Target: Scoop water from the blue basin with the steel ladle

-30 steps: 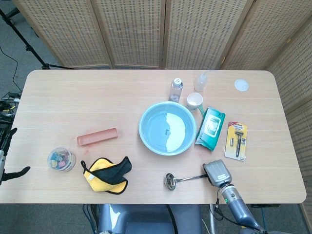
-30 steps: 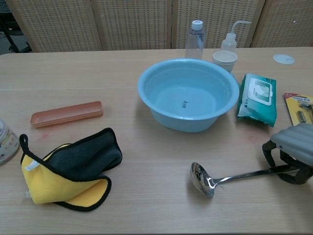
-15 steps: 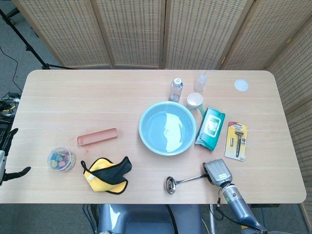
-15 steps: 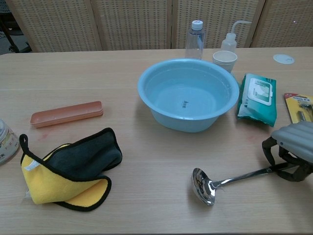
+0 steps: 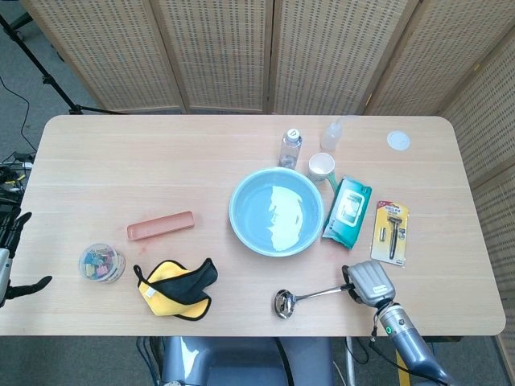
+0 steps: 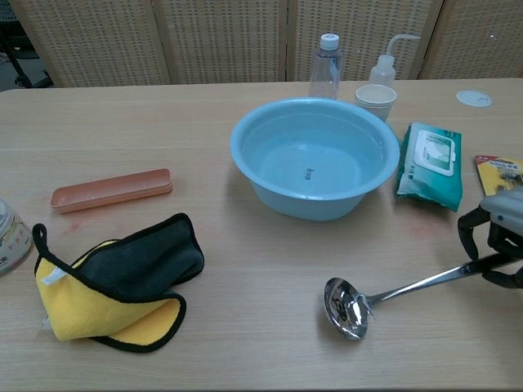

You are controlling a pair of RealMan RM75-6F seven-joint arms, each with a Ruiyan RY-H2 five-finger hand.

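The blue basin (image 5: 276, 211) (image 6: 315, 157) holds water and stands at the table's centre right. The steel ladle (image 5: 309, 296) (image 6: 384, 295) lies in front of it, bowl to the left, handle running right and slightly raised. My right hand (image 5: 369, 282) (image 6: 497, 236) grips the end of the handle near the front right edge of the table. My left hand (image 5: 10, 265) shows only at the far left edge of the head view, off the table, fingers apart and holding nothing.
Behind the basin stand a clear bottle (image 6: 325, 65), a squeeze bottle (image 6: 382, 72) and a paper cup (image 6: 376, 102). A wipes pack (image 6: 429, 165) and a razor pack (image 5: 391, 232) lie to the right. A pink tray (image 6: 111, 189), a yellow-black cloth (image 6: 118, 282) and a jar of clips (image 5: 101, 262) are at the left.
My right hand has risen with the ladle handle, lifting the handle end; the bowl has tilted more upright on the table.
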